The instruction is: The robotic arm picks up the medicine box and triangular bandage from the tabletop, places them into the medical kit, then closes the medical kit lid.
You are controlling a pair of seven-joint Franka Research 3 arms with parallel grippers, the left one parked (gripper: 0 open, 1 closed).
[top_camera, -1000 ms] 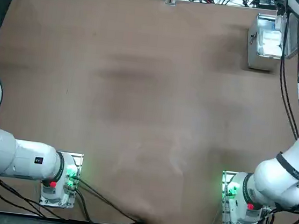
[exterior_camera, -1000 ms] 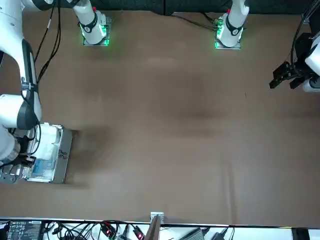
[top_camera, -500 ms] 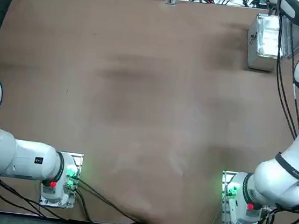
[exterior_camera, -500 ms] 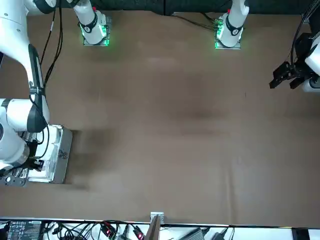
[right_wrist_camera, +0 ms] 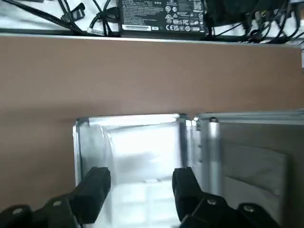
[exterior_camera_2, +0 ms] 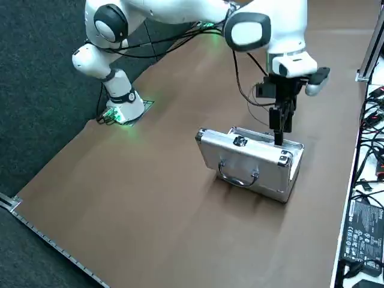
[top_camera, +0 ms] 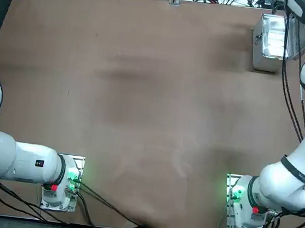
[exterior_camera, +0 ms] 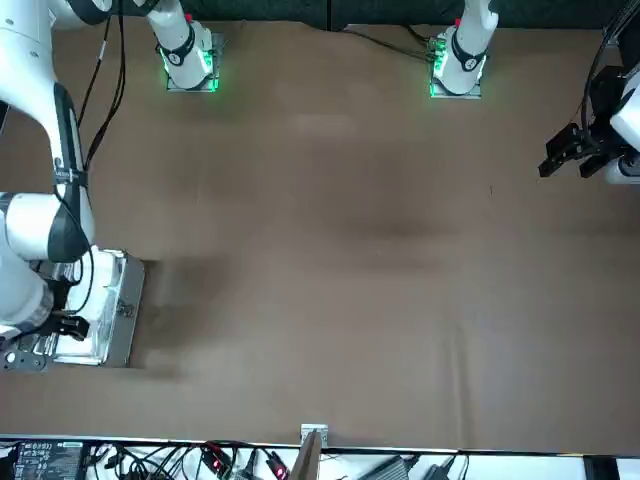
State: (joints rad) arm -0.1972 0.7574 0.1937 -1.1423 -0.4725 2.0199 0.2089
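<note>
The medical kit (exterior_camera_2: 271, 182) sits near the table's far right corner in the top view (top_camera: 259, 49). Its lid (exterior_camera_2: 231, 157) lies folded open beside the base with the curved handle. My right gripper (exterior_camera_2: 279, 135) points steeply down at the lid's upper edge. In the wrist view the gripper (right_wrist_camera: 140, 175) is open, its fingers spread above the pale lining (right_wrist_camera: 142, 142), with the lid's panel (right_wrist_camera: 251, 161) beside it. Something white lies blurred in the lining; I cannot tell the medicine box from the triangular bandage.
Cables and a black power brick (right_wrist_camera: 161, 14) run along the table's far edge just beyond the kit. The brown tabletop (top_camera: 144, 91) stretches bare toward the arm bases (top_camera: 241, 204). The parked arm's gripper (exterior_camera: 570, 150) hangs at the other side.
A second ago the top view showed white contents in the open case. The lid is still open, with shiny clear plastic over them, and my wrist has shifted.
</note>
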